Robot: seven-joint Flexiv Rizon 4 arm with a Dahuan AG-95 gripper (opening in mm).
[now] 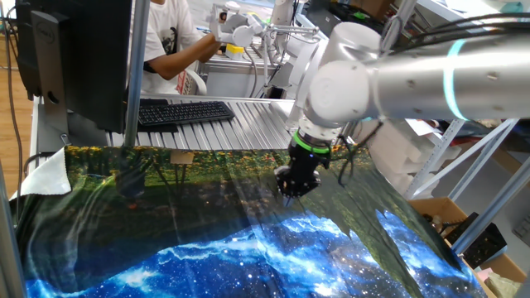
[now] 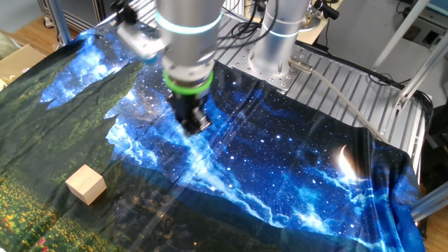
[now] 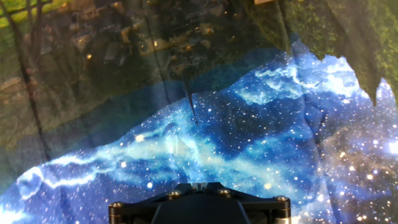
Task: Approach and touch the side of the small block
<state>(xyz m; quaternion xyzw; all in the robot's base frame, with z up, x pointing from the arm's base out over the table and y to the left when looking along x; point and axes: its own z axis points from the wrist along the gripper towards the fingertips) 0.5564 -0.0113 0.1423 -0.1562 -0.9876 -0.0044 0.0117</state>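
Careful: your gripper [image 2: 196,124], empty, its opening unclear, hangs well apart from the small block [image 2: 86,184]; arriving too fast could shove it.

Starry blue cloth [image 2: 294,168], black keyboard [image 1: 184,112], seated person [image 1: 170,41].

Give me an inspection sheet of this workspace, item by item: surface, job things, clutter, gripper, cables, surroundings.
Surface: table draped with a wrinkled galaxy-and-landscape print cloth.
Job's things: small block sits on the cloth, apart from the arm, untouched.
Clutter: nothing seen on the cloth.
Gripper: gripper hangs above the cloth, away from the block; jaw state unclear.
Cables: cables bundle near the arm's base.
Surroundings: keyboard, monitor, seated person, cardboard box.
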